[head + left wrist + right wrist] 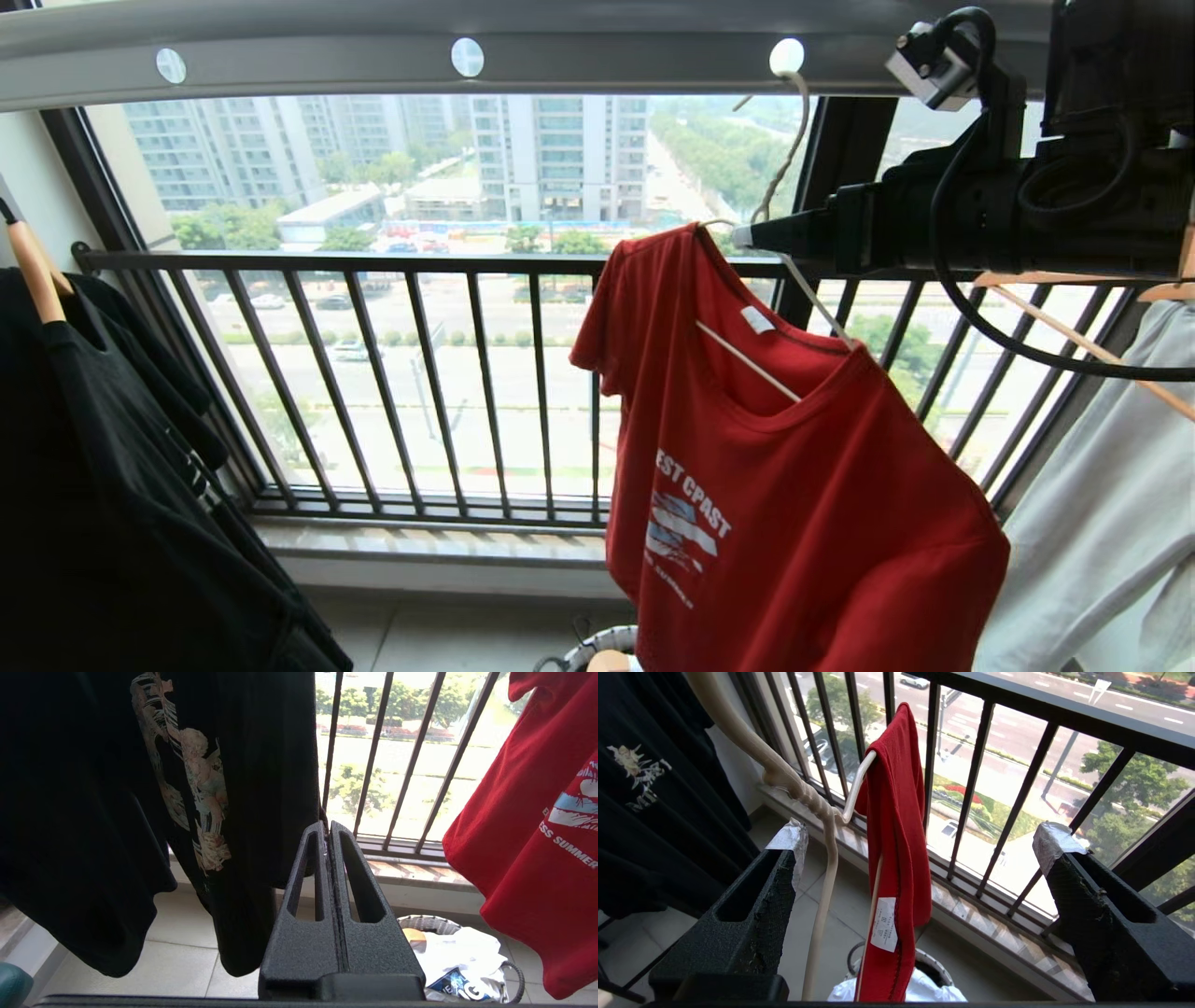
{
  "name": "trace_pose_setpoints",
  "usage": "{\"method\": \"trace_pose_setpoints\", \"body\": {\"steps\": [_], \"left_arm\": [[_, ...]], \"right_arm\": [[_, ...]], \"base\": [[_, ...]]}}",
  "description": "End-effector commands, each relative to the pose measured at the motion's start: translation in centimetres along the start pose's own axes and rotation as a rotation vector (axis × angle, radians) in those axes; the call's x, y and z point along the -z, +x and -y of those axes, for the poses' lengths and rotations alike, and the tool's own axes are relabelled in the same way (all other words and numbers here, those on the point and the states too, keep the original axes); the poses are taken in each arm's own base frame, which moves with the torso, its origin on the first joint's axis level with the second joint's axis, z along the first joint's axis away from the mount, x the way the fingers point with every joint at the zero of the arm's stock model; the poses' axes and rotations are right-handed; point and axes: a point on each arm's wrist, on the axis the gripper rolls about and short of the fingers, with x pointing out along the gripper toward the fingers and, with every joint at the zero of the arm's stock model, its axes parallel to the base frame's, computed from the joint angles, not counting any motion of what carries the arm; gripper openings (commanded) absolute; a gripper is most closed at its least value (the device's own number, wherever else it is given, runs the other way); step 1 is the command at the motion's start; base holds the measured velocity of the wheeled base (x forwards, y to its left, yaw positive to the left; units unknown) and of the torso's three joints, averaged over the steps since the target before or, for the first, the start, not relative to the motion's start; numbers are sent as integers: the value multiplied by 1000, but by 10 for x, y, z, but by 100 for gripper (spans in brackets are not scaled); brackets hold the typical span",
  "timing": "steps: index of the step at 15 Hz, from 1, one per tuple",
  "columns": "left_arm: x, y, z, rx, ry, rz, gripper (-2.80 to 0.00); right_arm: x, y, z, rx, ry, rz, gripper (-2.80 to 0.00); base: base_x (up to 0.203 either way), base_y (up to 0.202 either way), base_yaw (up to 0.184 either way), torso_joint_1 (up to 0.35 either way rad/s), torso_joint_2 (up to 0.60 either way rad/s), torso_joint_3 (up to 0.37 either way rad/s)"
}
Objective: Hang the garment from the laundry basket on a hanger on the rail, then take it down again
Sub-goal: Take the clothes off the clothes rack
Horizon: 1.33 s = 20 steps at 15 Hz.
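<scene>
While right tool [920,844] gapes released, red garment [794,485] hangs tilted on hanger [747,359]; left tool [329,835] clenched.

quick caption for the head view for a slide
Red T-shirt hangs on white wire hanger hooked into overhead rail; open right gripper beside hanger's neck.

The rail [392,42] runs overhead across the window, with round white holes along it. The hanger [789,140] hooks into the right-hand hole, and the red shirt [803,504] hangs from it. A black shirt [121,485] hangs far left, a pale garment [1111,523] far right. On the tiled floor [187,933] below stands the basket [427,924], near the red shirt, holding white cloth.
</scene>
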Motion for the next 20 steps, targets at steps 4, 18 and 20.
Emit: {"method": "trace_pose_setpoints", "body": {"steps": [4, 18, 20], "left_arm": [[0, 0, 0, -1, -1, -2, -280], [0, 0, 0, -2, -1, -2, -280], [0, 0, 0, -1, -1, -1, -280]], "right_arm": [[8, 6, -7, 71, -12, 25, 0], [24, 35, -43, 352, -163, 85, 0], [28, 40, -42, 384, -162, 78, 0]], "base": [[0, 0, 0, 0, 0, 0], [0, 0, 0, 0, 0, 0], [0, 0, 0, 0, 0, 0]]}}
